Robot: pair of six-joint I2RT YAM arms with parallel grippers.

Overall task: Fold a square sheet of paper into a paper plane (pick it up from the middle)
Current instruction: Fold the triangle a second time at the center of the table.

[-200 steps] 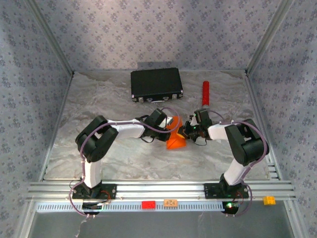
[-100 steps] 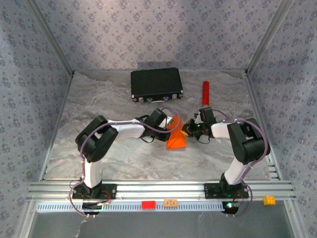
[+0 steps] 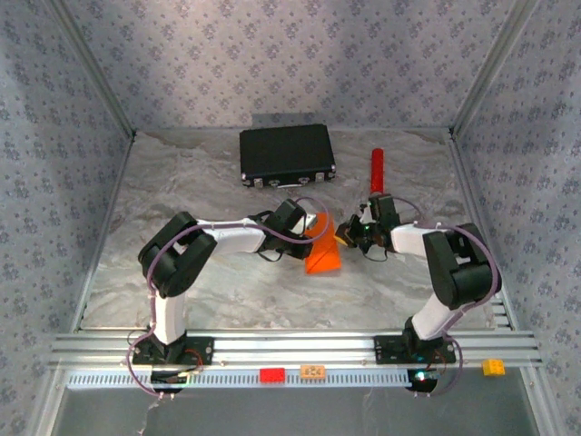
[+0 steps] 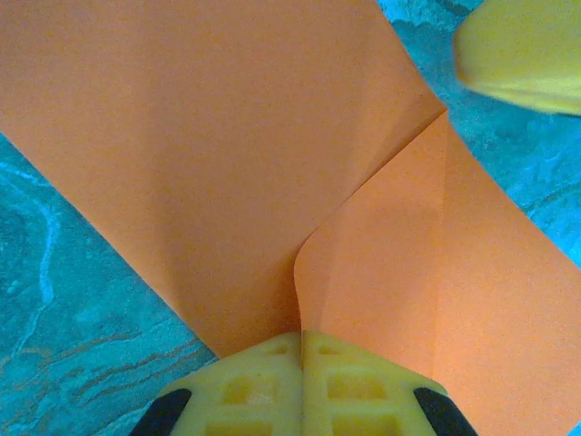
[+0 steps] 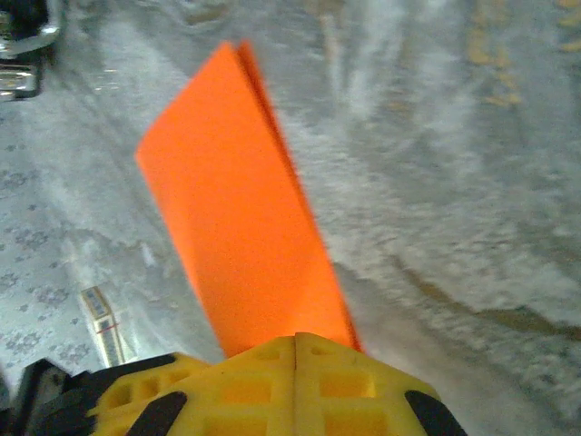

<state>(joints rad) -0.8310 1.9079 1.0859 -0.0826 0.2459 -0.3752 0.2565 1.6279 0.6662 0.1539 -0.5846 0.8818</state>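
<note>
The square sheet of paper (image 3: 323, 259), bright orange and creased into a pointed shape, lies between my two grippers on the table's middle. My left gripper (image 3: 315, 226) is shut on it; in the left wrist view the jaws (image 4: 301, 338) meet on a curled inner edge of the paper (image 4: 254, 136). My right gripper (image 3: 348, 238) is shut just off the paper's other side; in the right wrist view its jaws (image 5: 295, 341) hide the end of a folded strip of the paper (image 5: 236, 200). One of the right gripper's yellow fingers (image 4: 526, 50) shows at the left wrist view's top right.
A black case (image 3: 286, 154) lies at the back centre and a red cylinder (image 3: 376, 171) at the back right. Small red (image 3: 271, 374), orange (image 3: 313, 371) and yellow (image 3: 493, 367) bricks sit on the front rail. Patterned walls close in both sides.
My right gripper has shifted a little to the right and farther back, moving away from the paper. The left gripper has stayed where it was, and both have stayed shut.
</note>
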